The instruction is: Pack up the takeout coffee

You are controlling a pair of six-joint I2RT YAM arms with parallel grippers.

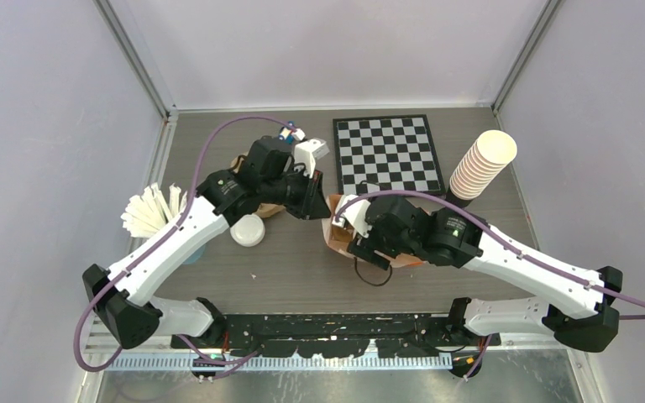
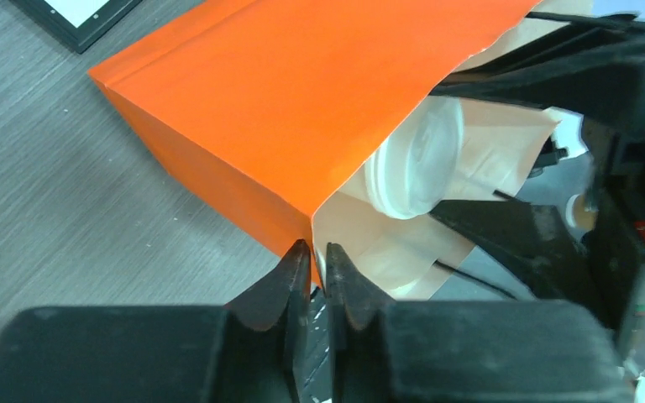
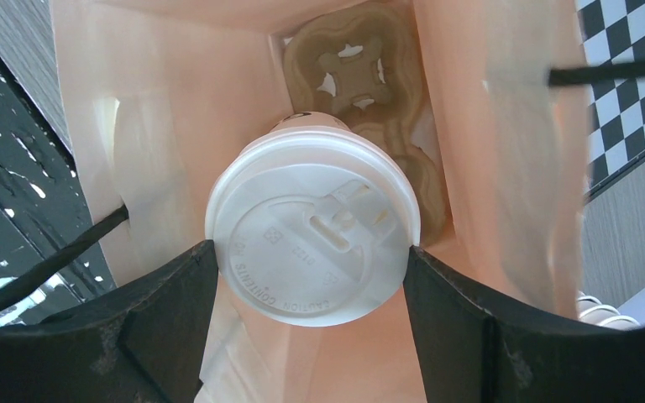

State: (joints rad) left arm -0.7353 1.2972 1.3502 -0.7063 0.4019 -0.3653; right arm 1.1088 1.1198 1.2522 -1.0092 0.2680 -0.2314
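While left gripper (image 2: 311, 269) pinches the orange bag (image 2: 243, 109) at its rim, right gripper (image 3: 311, 252) clamps the takeout coffee (image 3: 311, 239) inside the bag's mouth. Released off the cup carrier (image 3: 361, 75), it could topple.

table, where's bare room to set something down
Widest bare patch: near middle of the table, between the arms, in front of the loose lid and the bag. Smaller one: far left corner, beyond the left arm. Crowded where left claw and right claw meet the bag.

Bright, even light from above; soft shadows on the tabletop (image 1: 302, 269). Up close the left tool (image 2: 312, 252) blurs; inside the orange bag (image 2: 243, 109), light glows peach.
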